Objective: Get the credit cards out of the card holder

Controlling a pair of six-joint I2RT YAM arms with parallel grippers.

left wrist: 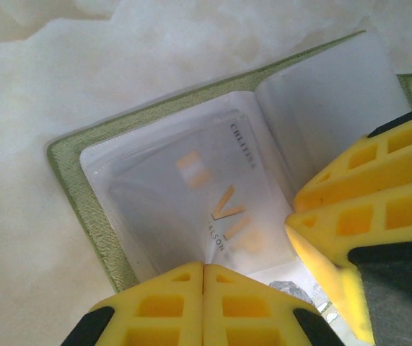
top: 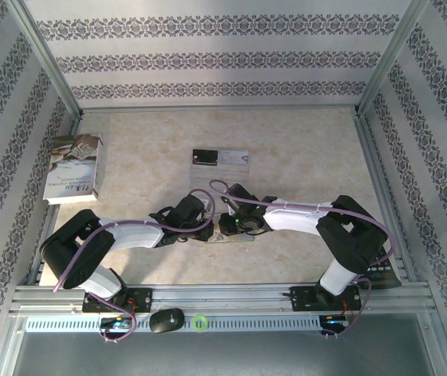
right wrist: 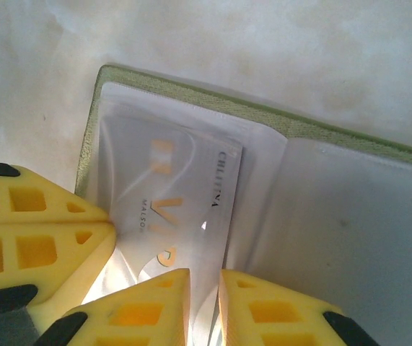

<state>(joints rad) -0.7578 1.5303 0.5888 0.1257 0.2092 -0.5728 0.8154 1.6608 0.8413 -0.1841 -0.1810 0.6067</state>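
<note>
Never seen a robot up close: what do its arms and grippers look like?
Both the left arm and right arm have white links with bulky black joints and a purple cable looped along each. The left gripper and right gripper have yellow wedge-shaped fingers with square cut-outs and black backing.

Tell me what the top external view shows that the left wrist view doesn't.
Overhead adds the white-grey book at far left and a small black card lying loose. The left wrist adds gold VIP print on a silvery-white card inside the clear pocket. Shared: the open yellow-green card holder on the beige marbled table.
</note>
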